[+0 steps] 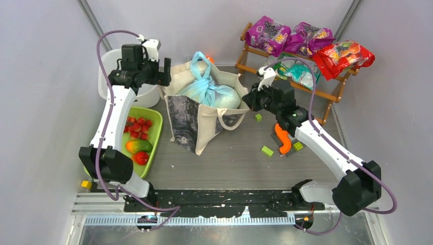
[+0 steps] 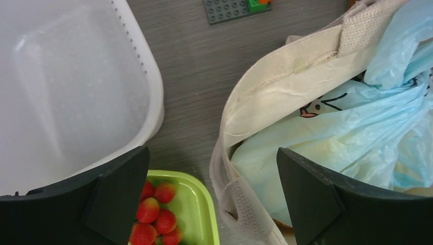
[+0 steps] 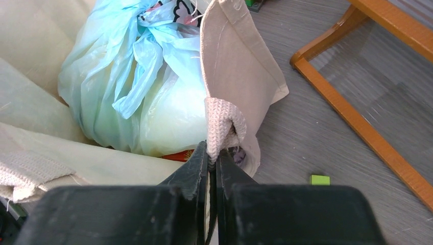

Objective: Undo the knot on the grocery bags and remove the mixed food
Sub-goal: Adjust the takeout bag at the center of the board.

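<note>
With the right claw [image 3: 212, 153] pinching the cream canvas tote's [image 1: 189, 120] woven handle [image 3: 222, 122] at 3 o'clock and the left claw [image 2: 212, 158] wide and empty at 10 o'clock, tugging the thin light-blue plastic bag's [image 1: 214, 94] knot [image 1: 204, 71] inside could topple the tote.

A high camera behind the arms looks down on the table [image 1: 230, 168], while close wrist cameras peer past the left claw [image 2: 212, 204] and right claw [image 3: 212, 163], sharing the canvas tote [image 2: 265, 81] and blue bag [image 3: 102, 87] between them
</note>
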